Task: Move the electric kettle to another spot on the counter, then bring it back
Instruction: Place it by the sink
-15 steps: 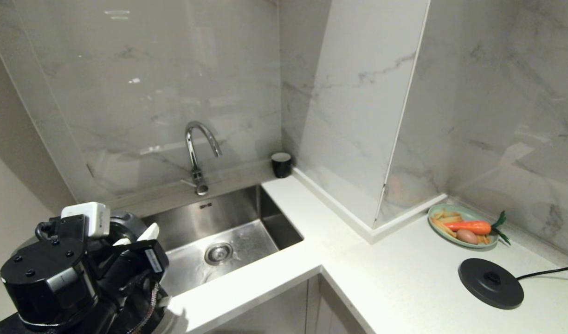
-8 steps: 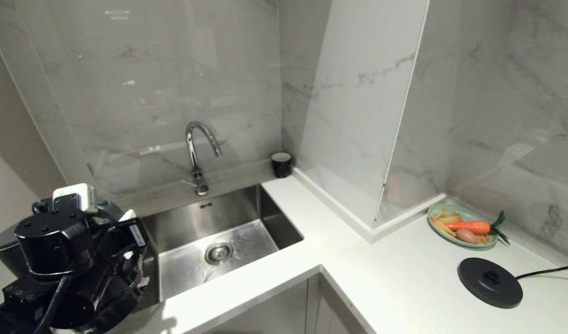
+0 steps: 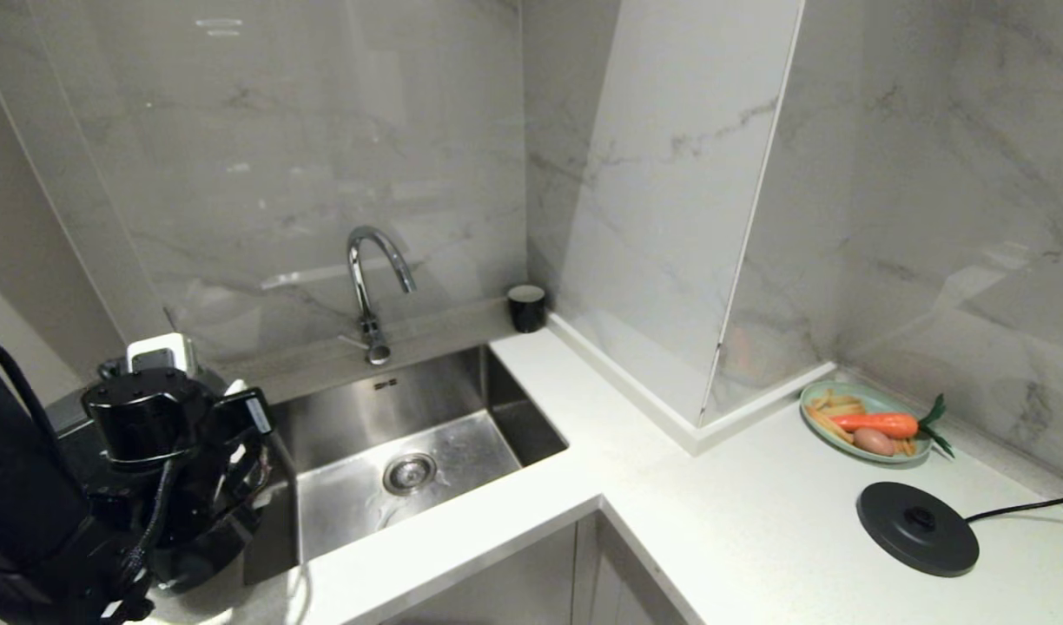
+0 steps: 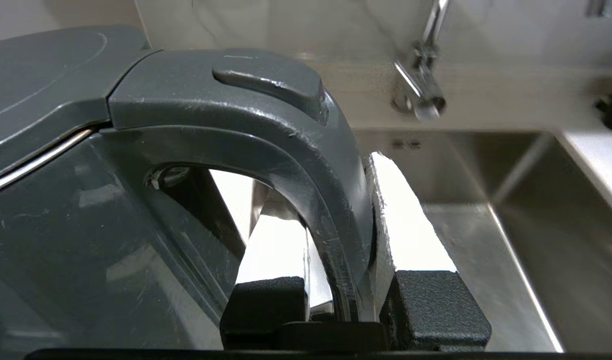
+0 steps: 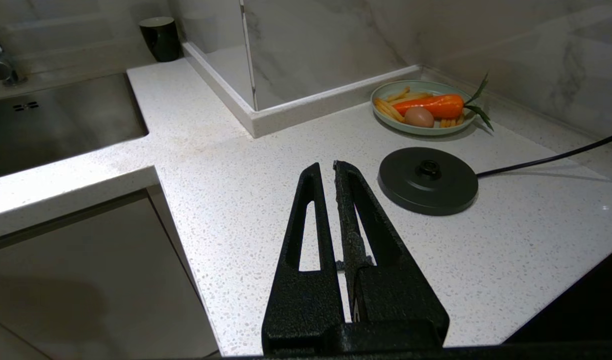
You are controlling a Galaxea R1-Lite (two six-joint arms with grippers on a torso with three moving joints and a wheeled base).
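The electric kettle (image 4: 86, 225), glossy black with a dark-grey lid, fills one side of the left wrist view. My left gripper (image 4: 331, 190) is shut on its loop handle (image 4: 306, 150), one white finger inside the loop and one outside. In the head view this gripper (image 3: 232, 404) sits at the far left beside the sink, and my arm hides most of the kettle. Whether the kettle rests on the counter (image 3: 757, 538) I cannot tell. My right gripper (image 5: 325, 167) hangs shut and empty over the counter (image 5: 226, 200), near the base disc.
The black base disc (image 3: 918, 529) with its cord lies at the right, behind it a green plate (image 3: 866, 425) of carrot and other food. The steel sink (image 3: 410, 451) and tap (image 3: 371, 286) are in the middle. A small black cup (image 3: 526, 308) stands in the corner.
My left arm has carried the kettle left and away from the counter's front edge, along the left side of the sink. Its grip on the handle is unchanged. The right arm has stayed still.
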